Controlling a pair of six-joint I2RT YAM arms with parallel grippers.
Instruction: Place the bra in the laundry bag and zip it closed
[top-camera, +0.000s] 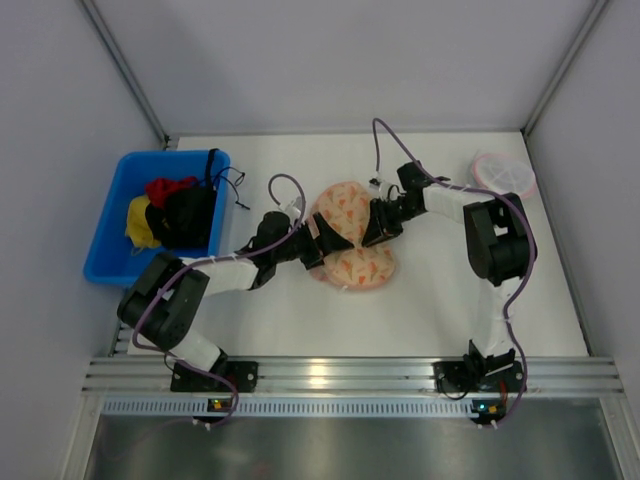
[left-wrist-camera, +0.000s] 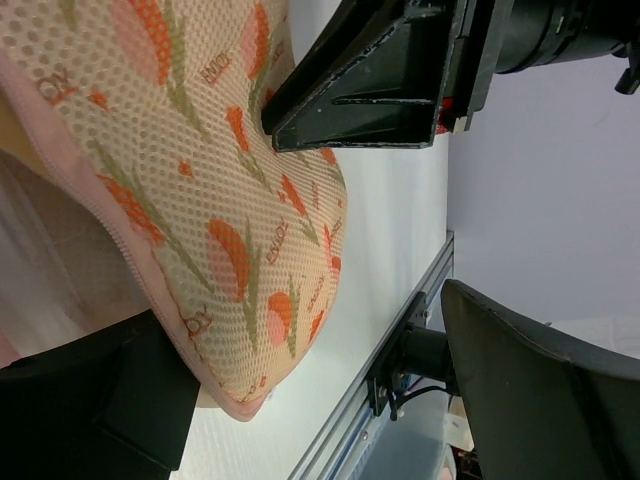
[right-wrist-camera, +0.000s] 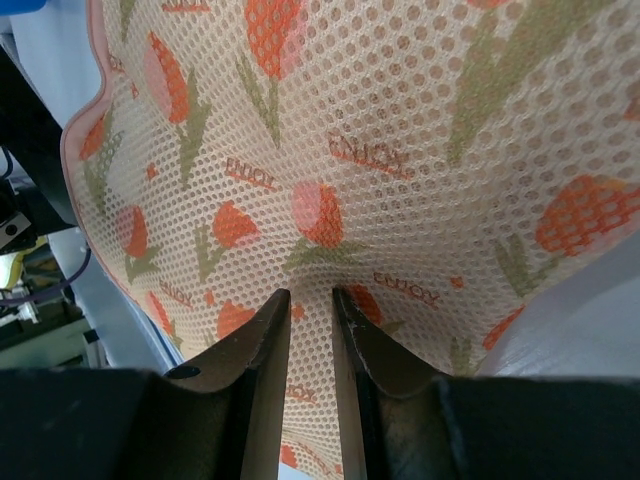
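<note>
The laundry bag (top-camera: 348, 238), a cream mesh pouch with orange tulip prints and a pink edge, lies mid-table between both grippers. My right gripper (top-camera: 373, 232) comes at it from the right; in the right wrist view (right-wrist-camera: 310, 292) its jaws stand a narrow gap apart, tips pressed into the puckered mesh (right-wrist-camera: 400, 130). My left gripper (top-camera: 313, 243) sits at the bag's left side and is wide open (left-wrist-camera: 320, 350). The bag's pink-edged lobe (left-wrist-camera: 230, 250) rests against its lower finger (left-wrist-camera: 90, 400), away from the other finger (left-wrist-camera: 540, 390). The bra is hidden.
A blue bin (top-camera: 105, 235) with red, yellow and black clothes stands at the left. A small round pink-rimmed white mesh item (top-camera: 503, 172) lies at the back right. Grey walls close in the table; a metal rail (top-camera: 350, 375) runs along the near edge.
</note>
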